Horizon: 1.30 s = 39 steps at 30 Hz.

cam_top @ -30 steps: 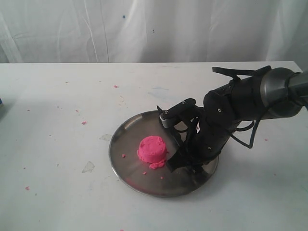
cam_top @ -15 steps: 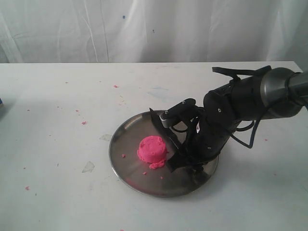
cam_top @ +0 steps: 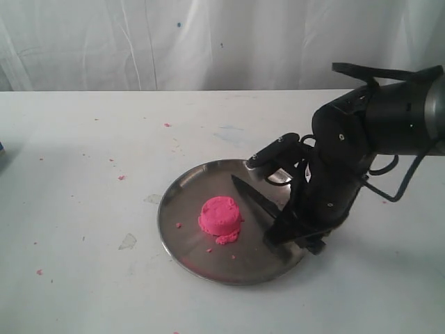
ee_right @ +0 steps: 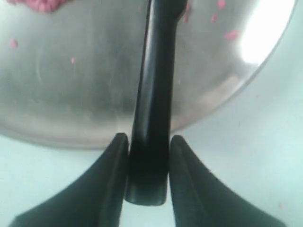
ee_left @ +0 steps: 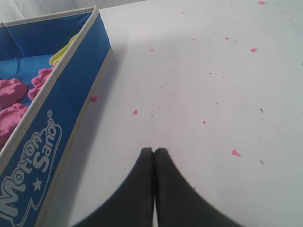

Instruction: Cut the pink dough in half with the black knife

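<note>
While the cut is not yet begun: step: knife in hand, poised.
Right end effector [ee_right: 147, 142]: pinching the black knife [cam_top: 256, 198] by its handle.
Pink dough [cam_top: 220, 217]: whole, on the steel plate [cam_top: 182, 240], beside the blade tip.
Next: centre blade over mound, press down.
Left end effector [ee_left: 154, 153]: pressed together, over the worktop [ee_left: 213, 85].

The plate [cam_top: 182, 240] lies open left of the dough [cam_top: 220, 215]; the knife [cam_top: 256, 199] and right gripper [cam_top: 288, 236] crowd its right side.
</note>
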### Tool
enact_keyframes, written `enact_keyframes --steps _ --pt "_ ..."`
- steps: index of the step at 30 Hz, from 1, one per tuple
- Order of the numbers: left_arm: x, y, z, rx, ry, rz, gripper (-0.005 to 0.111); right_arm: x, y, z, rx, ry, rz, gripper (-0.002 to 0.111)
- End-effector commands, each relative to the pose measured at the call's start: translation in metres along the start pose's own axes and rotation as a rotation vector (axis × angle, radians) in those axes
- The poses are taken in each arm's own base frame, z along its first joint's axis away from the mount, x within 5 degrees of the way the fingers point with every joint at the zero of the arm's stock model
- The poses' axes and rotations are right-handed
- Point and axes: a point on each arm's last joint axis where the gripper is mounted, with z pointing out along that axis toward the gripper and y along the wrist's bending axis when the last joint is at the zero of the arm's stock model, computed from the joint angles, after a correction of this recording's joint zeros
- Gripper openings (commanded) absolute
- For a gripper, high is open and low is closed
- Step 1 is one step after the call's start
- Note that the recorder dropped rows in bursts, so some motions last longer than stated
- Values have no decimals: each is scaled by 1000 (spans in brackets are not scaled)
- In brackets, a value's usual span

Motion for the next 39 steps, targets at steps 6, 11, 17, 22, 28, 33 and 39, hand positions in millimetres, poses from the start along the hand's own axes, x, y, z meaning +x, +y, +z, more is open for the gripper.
enact_keyframes --steps 6,11,17,22,28,33,39 --pt "-2 0 -1 3 -14 0 0 24 -1 2 0 174 -6 0" --pt "-2 0 -1 3 -14 0 0 23 0 10 1 88 -9 0" --pt "-2 0 -1 3 -14 0 0 23 1 11 1 82 -10 20" --pt "-2 0 -1 3 -14 0 0 23 1 11 1 82 -10 34" --pt "-2 0 -1 3 -14 0 0 21 0 10 1 79 -9 35" --pt "-2 0 -1 3 -14 0 0 10 -1 -11 -4 11 9 35" --pt "-2 0 -1 3 -14 0 0 15 17 -47 -23 -56 -33 35"
